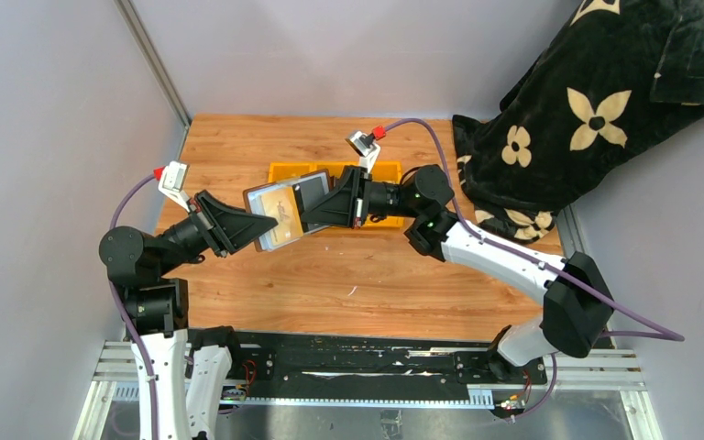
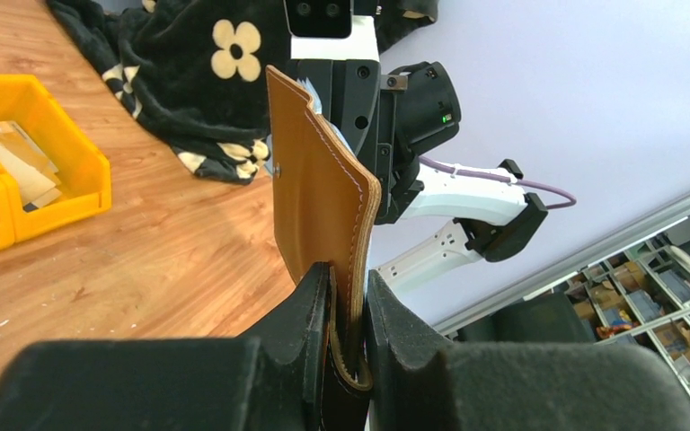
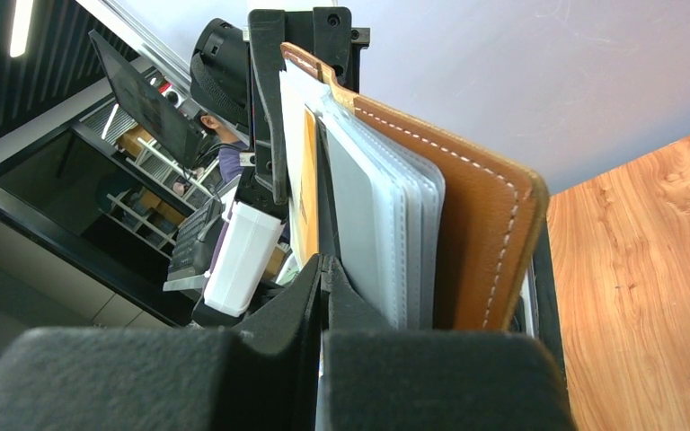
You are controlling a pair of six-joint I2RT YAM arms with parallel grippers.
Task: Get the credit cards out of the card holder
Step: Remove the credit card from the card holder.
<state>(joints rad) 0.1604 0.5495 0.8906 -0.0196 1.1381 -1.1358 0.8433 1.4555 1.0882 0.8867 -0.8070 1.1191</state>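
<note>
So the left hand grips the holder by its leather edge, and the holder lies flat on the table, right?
Not quite. The left hand does grip the holder by its leather edge, but the holder does not lie flat on the table: it is held up in the air, roughly level, open side up. The left wrist view shows it.

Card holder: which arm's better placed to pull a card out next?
Right. Left jaws clamp the card holder by its leather edge, holding it aloft; right jaws are shut at the open inner side, beside the tan card. Likely left steadies, right pulls.
</note>
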